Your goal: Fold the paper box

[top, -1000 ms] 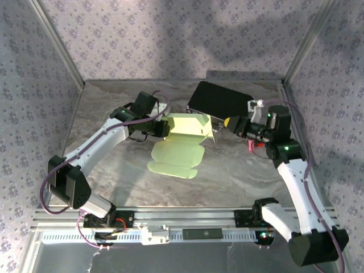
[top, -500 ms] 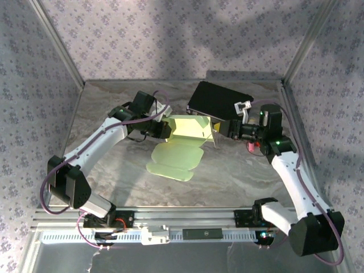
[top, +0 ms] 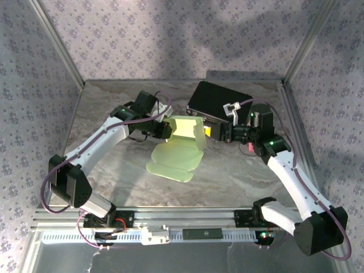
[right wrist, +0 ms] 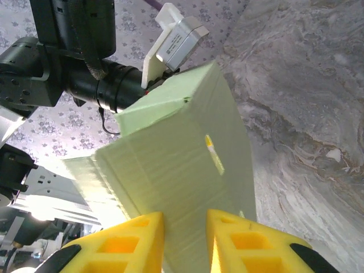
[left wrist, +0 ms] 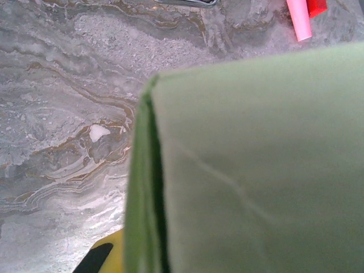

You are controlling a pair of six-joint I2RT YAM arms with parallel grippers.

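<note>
The pale light-green thin-card paper box [top: 173, 151] is held over mid-counter, half formed: its near panel hangs above the marbled grey counter [top: 239, 176] while the far part is raised between the two arms. The left pincer [top: 165, 129] is pressed together on the raised card's left edge. The right pincer [top: 216, 133] meets the upright right-hand flap, and in the right wrist view its yellow fingers [right wrist: 136, 239] are both in front of that flap's outer face. They are not squeezing it.

The step in hand looks like turning this side flap inward to close the box's end. Next, I judge, the right arm must swing the flap over along its crease and steer it home, while the left holds steady so the thin card does not buckle.

The large black rectangular box [top: 219, 101] lies behind, apart from the work. No brand or writing can be read — the card is plain.
</note>
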